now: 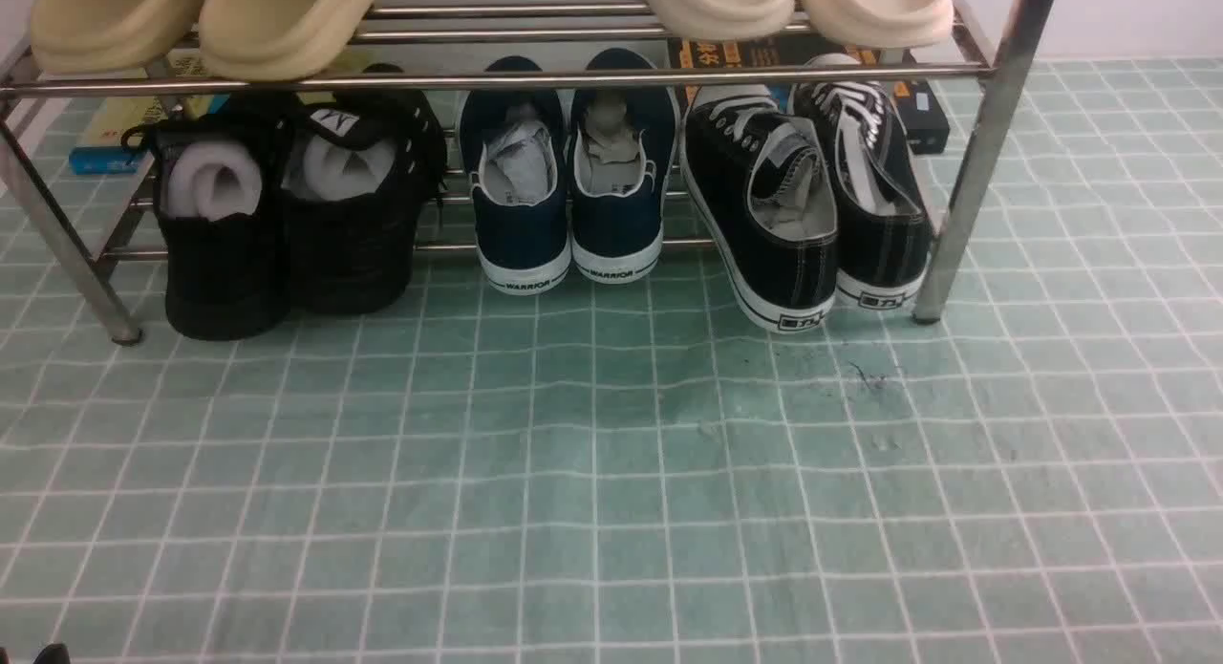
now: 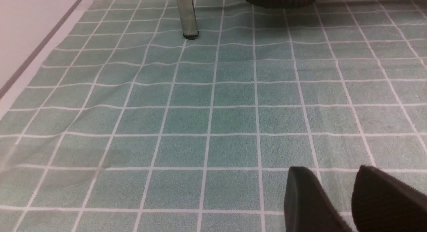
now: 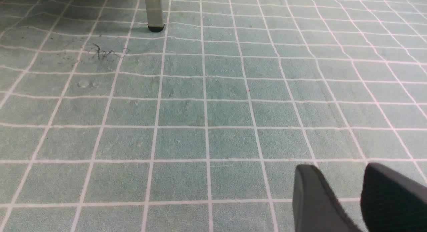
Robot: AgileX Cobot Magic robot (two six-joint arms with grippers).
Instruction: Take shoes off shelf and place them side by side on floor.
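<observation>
Black sneakers (image 1: 803, 205) sit heels-out on the shelf (image 1: 975, 167), ready for grabbing. The left end effector (image 2: 330, 178) and right end effector (image 3: 337, 175) hover above the floor (image 1: 611, 473), both parted and empty.

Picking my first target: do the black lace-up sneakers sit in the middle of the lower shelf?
No: the black lace-up sneakers stand at the right end of the rack; the navy pair holds the middle.

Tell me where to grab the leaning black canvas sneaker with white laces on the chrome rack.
Probably the heel collar of the leaning black canvas sneaker, from the front: its heel sticks out past the chrome rack toward the robot, mouth open, so its rim can be pinched.
</observation>
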